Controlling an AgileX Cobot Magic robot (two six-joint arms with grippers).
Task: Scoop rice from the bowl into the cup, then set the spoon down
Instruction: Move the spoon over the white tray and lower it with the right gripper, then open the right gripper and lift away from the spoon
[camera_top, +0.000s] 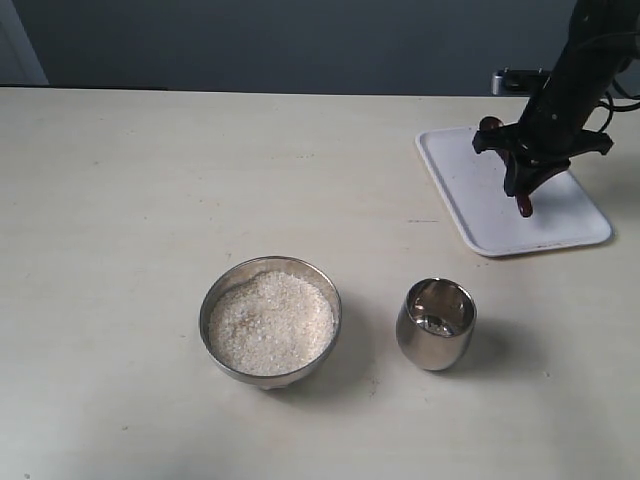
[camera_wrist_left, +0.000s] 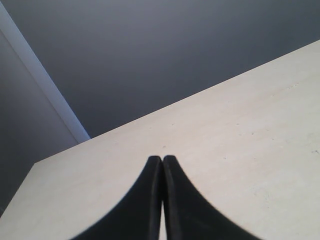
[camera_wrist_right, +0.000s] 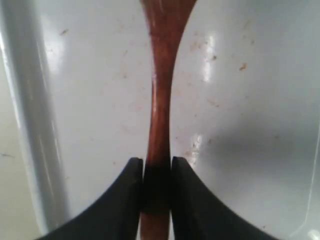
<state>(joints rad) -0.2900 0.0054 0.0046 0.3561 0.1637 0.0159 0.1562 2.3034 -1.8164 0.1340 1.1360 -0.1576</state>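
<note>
nearest sits the bowl (camera_top: 207, 310), round, shallow, shiny steel, filled nearly to the rim with rice (camera_top: 270, 322), off-white and grainy. just to its right, apart from it, stands the cup (camera_top: 436, 325), a rounded, mirror-like steel tumbler, upright. its inside shows only reflections, so what it holds cannot be told. both rest on the pale, matte counter (camera_top: 120, 200). farther back on the right lies a glossy white tray (camera_top: 465, 190), rectangular with rounded corners and a raised rim, flecked with small brownish marks. over it the right fingers (camera_wrist_right: 120, 205), black and curved, are clamped on the thin handle of the spoon (camera_wrist_right: 159, 100), smooth reddish-brown wood. its head is cut off in the wrist view, and only small bits show past the arm from outside. the left fingers (camera_wrist_left: 145, 200) are pressed together, nothing between them, above bare counter with a dark grey wall beyond.
</note>
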